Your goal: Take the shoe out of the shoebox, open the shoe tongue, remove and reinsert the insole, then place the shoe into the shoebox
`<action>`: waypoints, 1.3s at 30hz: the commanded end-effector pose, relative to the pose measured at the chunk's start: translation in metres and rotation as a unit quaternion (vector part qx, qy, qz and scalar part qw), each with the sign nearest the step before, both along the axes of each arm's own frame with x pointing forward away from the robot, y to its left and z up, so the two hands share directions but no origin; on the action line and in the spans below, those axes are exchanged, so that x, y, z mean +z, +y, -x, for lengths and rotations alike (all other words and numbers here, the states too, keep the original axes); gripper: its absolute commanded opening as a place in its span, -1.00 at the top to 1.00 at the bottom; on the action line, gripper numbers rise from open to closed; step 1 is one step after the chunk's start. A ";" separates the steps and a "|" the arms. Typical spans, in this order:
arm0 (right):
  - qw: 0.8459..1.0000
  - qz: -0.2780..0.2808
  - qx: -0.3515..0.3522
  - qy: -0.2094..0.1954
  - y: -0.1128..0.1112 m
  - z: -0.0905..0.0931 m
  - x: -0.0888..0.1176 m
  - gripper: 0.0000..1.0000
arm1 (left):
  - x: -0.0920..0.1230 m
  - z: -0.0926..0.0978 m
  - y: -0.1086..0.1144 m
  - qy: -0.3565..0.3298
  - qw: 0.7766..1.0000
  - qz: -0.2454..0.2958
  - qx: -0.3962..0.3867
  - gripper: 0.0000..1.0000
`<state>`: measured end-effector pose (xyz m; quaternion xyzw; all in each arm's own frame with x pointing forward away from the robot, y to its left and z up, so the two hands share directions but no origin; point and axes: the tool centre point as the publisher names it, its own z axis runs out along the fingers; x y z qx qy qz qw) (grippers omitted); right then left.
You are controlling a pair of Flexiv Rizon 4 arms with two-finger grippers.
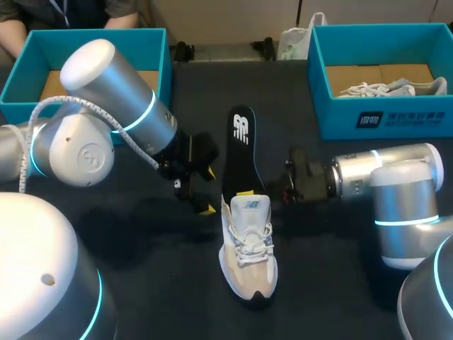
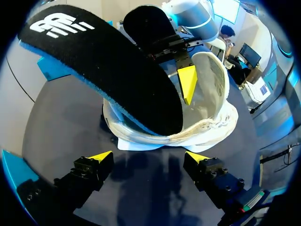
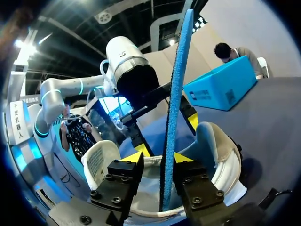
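Two yellow-tipped fingers of the right gripper (image 3: 157,157) stand partly open on either side of a thin insole (image 1: 241,152). Its blue foam edge rises straight up between them, and its lower end sits inside the shoe (image 1: 248,255). The insole is a long, flat tongue shape, black fabric on top with a white mark near its raised end. The shoe stands upright on the dark table (image 1: 333,283), a cream mesh-and-suede trainer with white laces and a padded collar curving under the right fingers.

The left gripper (image 2: 149,157) hangs with its fingers spread wide and nothing between them, and the shoe's open mouth lies just ahead of their tips. From that side the slanting insole hides one of the right gripper's fingers, while the other shows inside the shoe's opening.

Well beyond both sets of fingers stand a teal cardboard shoebox (image 1: 152,42) and a second shoebox (image 1: 382,117), which holds another pale shoe (image 1: 396,88).
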<state>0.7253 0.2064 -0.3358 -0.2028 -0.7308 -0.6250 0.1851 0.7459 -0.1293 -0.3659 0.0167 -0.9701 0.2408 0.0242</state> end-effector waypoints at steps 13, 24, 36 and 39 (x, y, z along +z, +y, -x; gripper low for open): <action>1.000 0.009 0.002 -0.017 0.005 -0.015 0.021 0.24 | 0.000 0.000 0.000 -0.001 1.000 -0.001 0.000 -1.00; 1.000 0.000 -0.023 -0.004 0.008 -0.030 0.030 0.56 | 0.000 0.000 0.000 -0.001 1.000 -0.001 0.000 -1.00; 0.999 -0.002 -0.042 0.023 0.006 -0.025 0.014 1.00 | 0.000 0.000 0.000 -0.001 1.000 -0.001 0.000 -1.00; 0.999 0.004 -0.036 0.033 0.006 -0.019 0.005 1.00 | 0.000 0.000 0.000 -0.001 1.000 -0.001 0.000 -1.00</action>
